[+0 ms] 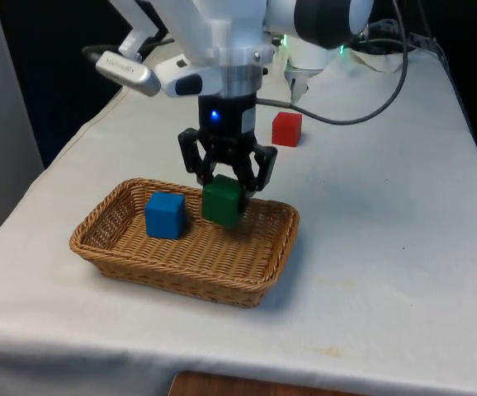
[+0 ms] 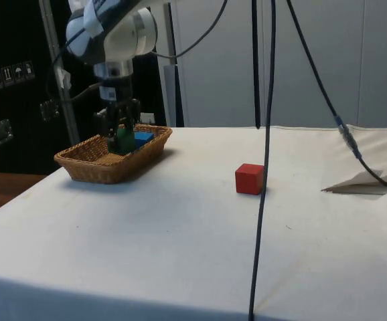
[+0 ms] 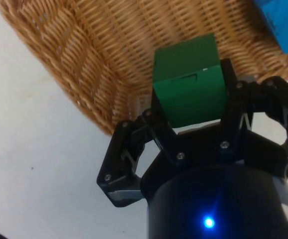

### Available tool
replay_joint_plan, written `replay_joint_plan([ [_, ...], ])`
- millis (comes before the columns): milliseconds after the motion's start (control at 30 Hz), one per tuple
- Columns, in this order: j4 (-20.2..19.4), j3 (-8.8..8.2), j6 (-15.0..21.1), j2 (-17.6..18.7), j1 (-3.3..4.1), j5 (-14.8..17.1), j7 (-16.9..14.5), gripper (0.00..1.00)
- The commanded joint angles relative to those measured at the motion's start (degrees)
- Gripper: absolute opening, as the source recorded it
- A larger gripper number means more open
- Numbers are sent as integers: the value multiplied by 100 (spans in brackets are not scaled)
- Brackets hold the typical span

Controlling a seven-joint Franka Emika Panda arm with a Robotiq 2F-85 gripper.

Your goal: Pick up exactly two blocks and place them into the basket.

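A wicker basket [image 1: 181, 280] [image 2: 90, 167] [image 3: 84, 59] sits near the front of the table, towards the front view's left. A blue block [image 1: 165, 214] [image 2: 144, 137] [image 3: 283, 25] lies inside it. My gripper [image 1: 226, 186] [image 2: 120, 132] [image 3: 191, 102] hangs low over the basket's far side, shut on a green block [image 1: 222, 205] [image 2: 122, 143] [image 3: 189, 79]. The green block is tilted and sits at about rim height beside the blue one; whether it touches the basket floor I cannot tell. A red block [image 1: 286, 129] [image 2: 250, 179] rests on the cloth beyond the basket.
A grey cable [image 1: 362, 115] curves through the air from my arm, nearer the front camera than the red block. Crumpled white cloth [image 2: 367, 180] lies at the far end. Open cloth [image 1: 387, 247] stretches to the front view's right of the basket.
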Motion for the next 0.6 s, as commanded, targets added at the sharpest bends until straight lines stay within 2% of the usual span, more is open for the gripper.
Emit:
replay_joint_plan([
  [0, 275, 63, -80, 149, -143, 17, 80, 1],
  [33, 34, -6, 0, 52, -11, 40, 0, 1],
  [67, 338, 57, -69, 258, -155, 103, 92, 1],
  [300, 476, -74, -86, 527, -166, 390, 63, 1],
  [333, 350, -92, 6, 498, -80, 407, 23, 1],
  [367, 481, -97, -97, 544, -160, 424, 52, 1],
  [400, 481, -115, -103, 556, -155, 453, 40, 1],
  [467, 464, -155, -126, 561, -143, 504, 23, 18],
  [500, 458, -155, -132, 561, -143, 510, 17, 32],
  [567, 447, -160, -143, 556, -143, 516, 11, 52],
])
